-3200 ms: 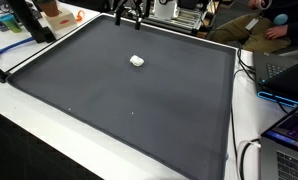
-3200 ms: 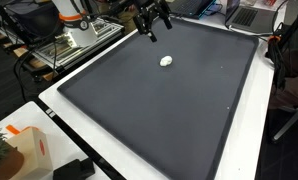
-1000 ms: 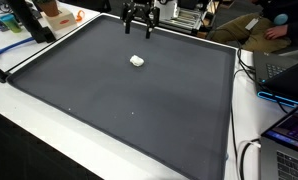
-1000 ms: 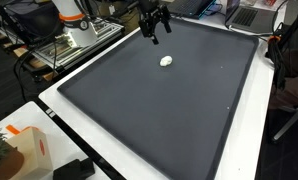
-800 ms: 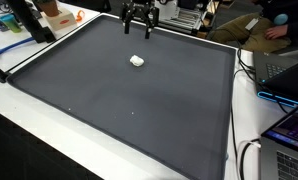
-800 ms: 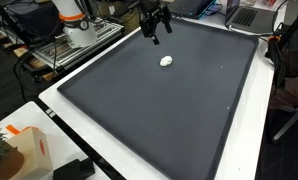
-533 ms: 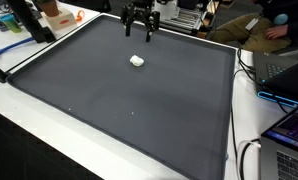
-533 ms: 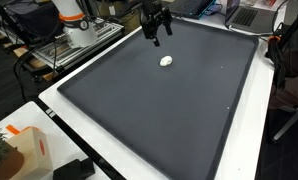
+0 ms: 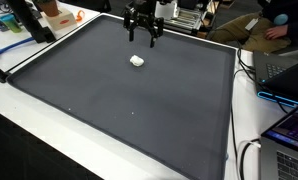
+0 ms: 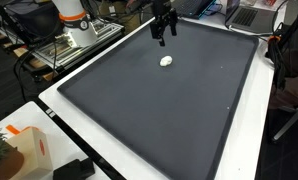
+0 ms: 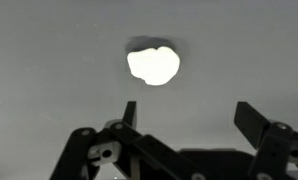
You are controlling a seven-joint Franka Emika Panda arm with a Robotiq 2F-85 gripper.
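A small white lump [image 9: 137, 61] lies on the dark grey mat [image 9: 119, 100]; it also shows in an exterior view [image 10: 167, 61] and in the wrist view [image 11: 153, 64]. My gripper [image 9: 142, 38] hangs above the mat near its far edge, just behind the lump and clear of it; it also shows in an exterior view [image 10: 165, 36]. In the wrist view the two fingers [image 11: 189, 118] stand wide apart with nothing between them, and the lump lies ahead of them.
The mat [image 10: 159, 110] covers most of a white table [image 10: 84, 135]. An orange and white box [image 10: 24, 150] stands at a table corner. Laptops and cables [image 9: 284, 75] lie beside the mat. A person [image 9: 264, 22] sits at the back.
My gripper has moved across the far part of the mat toward the white lump and now hangs nearer it. The lump has not moved.
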